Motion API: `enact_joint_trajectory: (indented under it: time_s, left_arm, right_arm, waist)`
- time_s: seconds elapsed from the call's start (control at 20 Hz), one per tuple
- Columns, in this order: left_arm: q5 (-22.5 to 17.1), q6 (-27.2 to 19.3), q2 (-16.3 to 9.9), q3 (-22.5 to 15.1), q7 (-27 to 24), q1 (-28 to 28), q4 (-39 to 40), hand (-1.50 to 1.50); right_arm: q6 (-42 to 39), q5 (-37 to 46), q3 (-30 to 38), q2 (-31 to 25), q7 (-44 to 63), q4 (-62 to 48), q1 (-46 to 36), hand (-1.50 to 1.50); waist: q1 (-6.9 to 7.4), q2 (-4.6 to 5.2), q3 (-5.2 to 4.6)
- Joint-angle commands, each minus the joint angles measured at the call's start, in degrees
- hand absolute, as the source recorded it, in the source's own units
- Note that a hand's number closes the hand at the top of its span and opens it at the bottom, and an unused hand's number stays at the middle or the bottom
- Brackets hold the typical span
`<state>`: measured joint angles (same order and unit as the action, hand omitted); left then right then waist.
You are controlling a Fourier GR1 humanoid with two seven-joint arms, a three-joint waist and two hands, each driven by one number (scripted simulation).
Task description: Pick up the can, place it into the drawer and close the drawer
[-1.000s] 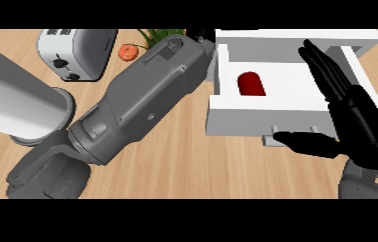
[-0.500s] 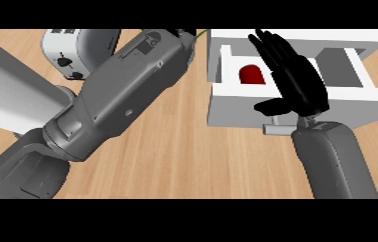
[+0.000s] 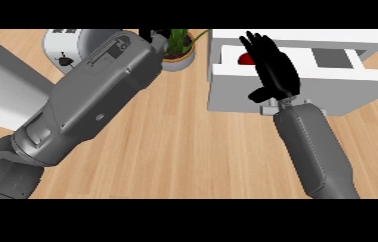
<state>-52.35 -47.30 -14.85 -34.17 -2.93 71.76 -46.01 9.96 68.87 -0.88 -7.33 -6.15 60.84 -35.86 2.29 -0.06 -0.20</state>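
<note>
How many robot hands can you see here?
1 plainly: the right hand, fingers straight, over the open drawer where a red can shows. The left hand is mostly hidden behind its forearm near the plant.

We count one red can (image 3: pixel 246 60) inside one white drawer (image 3: pixel 291 92), one toaster (image 3: pixel 65 45), one potted plant (image 3: pixel 179 50), and two grey forearms, each ending in a black hand: left (image 3: pixel 155 36), right (image 3: pixel 272 68).
</note>
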Motion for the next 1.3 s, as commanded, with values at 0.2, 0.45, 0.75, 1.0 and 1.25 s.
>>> enact_joint_trajectory:
  time_s: [0.2,0.45,0.75,1.0,1.25]
  left_arm:
    - [1.64,0.43,-5.18,0.88,4.72,-1.88,-6.34,-1.5]
    - [2.73,-1.91,-3.86,0.57,4.31,-4.81,-9.79,-1.5]
    - [3.48,-1.14,-7.09,0.73,5.87,-8.25,-15.45,-1.5]
    - [4.44,-1.84,-9.23,1.11,8.16,-7.7,-18.17,-1.5]
    - [5.77,-2.45,-9.08,-0.17,10.3,-7.21,-19.08,-1.5]
  right_arm:
    - [15.45,4.24,3.7,0.5,-0.81,-20.38,-6.82,-1.5]
    - [20.72,4.74,6.11,-0.04,-1.62,-28.69,-12.13,-1.5]
    - [25.52,5.0,8.74,-1.44,-2.0,-35.93,-17.76,-1.5]
    - [26.11,4.12,11.47,-5.24,-2.89,-41.09,-23.92,-1.5]
    - [28.74,5.35,11.83,-5.36,-1.03,-44.59,-27.87,-1.5]
  waist:
    - [0.55,0.64,0.28]
    - [1.34,1.04,0.31]
    - [2.61,1.04,0.3]
    - [3.06,1.29,0.32]
    - [3.1,1.57,0.34]
